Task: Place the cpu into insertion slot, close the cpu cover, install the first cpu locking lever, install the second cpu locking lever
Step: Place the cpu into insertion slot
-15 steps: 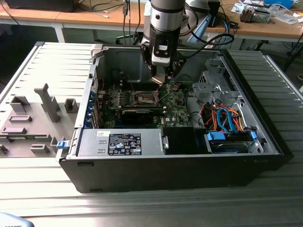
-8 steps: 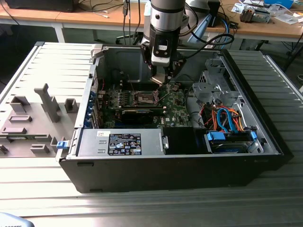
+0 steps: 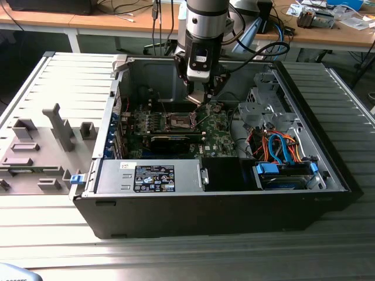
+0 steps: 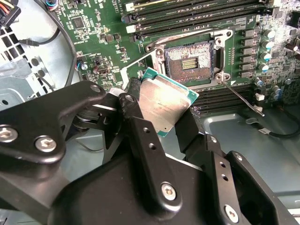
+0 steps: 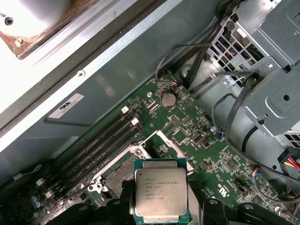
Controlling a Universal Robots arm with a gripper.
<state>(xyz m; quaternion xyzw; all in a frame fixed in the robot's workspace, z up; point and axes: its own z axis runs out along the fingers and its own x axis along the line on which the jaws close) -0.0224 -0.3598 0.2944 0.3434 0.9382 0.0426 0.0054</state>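
— While we start from the biggest thing, what do we see?
— We see a grey ribbed surface carrying an open computer case laid on its side; the arm reaches down into it from above.
— And inside the case?
— We find a green circuit board on the case floor; a silvery drive cage sits toward the exterior view's right of it, with orange and blue cables beside that cage; long dark memory slots run along the socket area.
— Where does our end effector stand?
— We have the end effector low over the board, just to the exterior view's right of the insertion slot; its black fingers are clamped on the cpu, one on each of two opposite edges.
— Is the cpu seated?
— Not as we read it; the cpu hangs tilted in the grip, its metal face showing in both wrist views, near the insertion slot but apart from it; the slot's dark centre lies bare in the second wrist view.
— Anything smaller?
— We note a thin wire lever angling away from one corner of the slot; a round coin battery sits farther along the board.
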